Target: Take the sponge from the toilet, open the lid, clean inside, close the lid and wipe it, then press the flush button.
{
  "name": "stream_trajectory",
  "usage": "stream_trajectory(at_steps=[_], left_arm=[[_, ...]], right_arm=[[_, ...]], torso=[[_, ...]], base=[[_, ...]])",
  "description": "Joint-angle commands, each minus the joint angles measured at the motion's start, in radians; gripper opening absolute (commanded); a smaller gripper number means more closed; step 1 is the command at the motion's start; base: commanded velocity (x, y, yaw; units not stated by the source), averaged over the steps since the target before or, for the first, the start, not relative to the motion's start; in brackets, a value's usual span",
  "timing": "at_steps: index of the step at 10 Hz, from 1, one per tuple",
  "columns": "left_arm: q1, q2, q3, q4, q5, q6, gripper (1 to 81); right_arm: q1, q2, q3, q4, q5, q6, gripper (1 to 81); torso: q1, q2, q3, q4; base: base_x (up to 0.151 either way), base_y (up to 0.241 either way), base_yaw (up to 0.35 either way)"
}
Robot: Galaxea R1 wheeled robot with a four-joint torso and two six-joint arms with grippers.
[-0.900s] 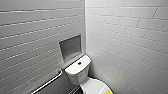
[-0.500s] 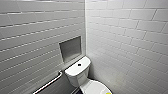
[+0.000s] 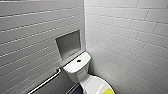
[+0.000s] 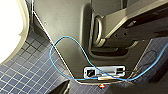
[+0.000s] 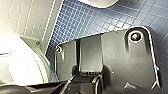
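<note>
The white toilet (image 3: 80, 72) stands in the corner, low in the head view. Its tank cover carries the small dark flush button (image 3: 79, 60). The white oval lid (image 3: 93, 83) is down. The yellow sponge (image 3: 108, 91) lies on the lid at the picture's lower edge, partly cut off. Both grippers are open and hold nothing. A white rounded ceramic shape (image 4: 10, 30) shows in the left wrist view, and another (image 5: 20, 67) in the right wrist view.
A recessed niche (image 3: 68, 45) sits in the left tiled wall above the tank. A metal grab bar (image 3: 46, 81) runs along that wall beside the toilet. The floor (image 5: 82, 22) has dark blue small tiles. A blue cable (image 4: 65, 45) loops over my base.
The head camera has shifted very slightly. Nothing in the scene has moved.
</note>
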Motion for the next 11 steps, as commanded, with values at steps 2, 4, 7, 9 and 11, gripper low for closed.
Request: stream_trajectory(at_steps=[2, 4, 7, 9, 11], left_arm=[[-0.001, -0.006, 0.004, 0.005, 0.072, 0.002, 81.1], [-0.001, -0.006, 0.003, 0.002, 0.072, 0.002, 81.1], [0.000, -0.006, 0.003, -0.008, 0.072, 0.002, 81.1], [0.000, -0.006, 0.003, -0.011, 0.072, 0.001, 81.1], [0.000, -0.006, 0.001, -0.011, 0.072, 0.001, 81.1]], right_arm=[[0.132, -0.100, 0.068, 0.000, -0.022, 0.112, 81.1], [0.188, -0.097, 0.018, 0.002, -0.022, 0.185, 81.1], [0.248, -0.098, -0.019, 0.000, -0.022, 0.256, 81.1], [0.268, -0.103, -0.027, -0.001, -0.002, 0.299, 81.1], [0.294, -0.115, -0.019, 0.002, 0.015, 0.320, 81.1]], torso=[[0.087, -0.134, -0.107, 0.000], [0.133, -0.204, -0.071, 0.000], [0.199, -0.310, -0.084, 0.000], [0.246, -0.385, -0.147, 0.000], [0.284, -0.449, -0.189, 0.000]], base=[[0.000, 0.000, 0.000], [0.000, 0.000, 0.000], [0.000, 0.000, 0.000], [0.000, 0.000, 0.000], [0.000, 0.000, 0.000]])
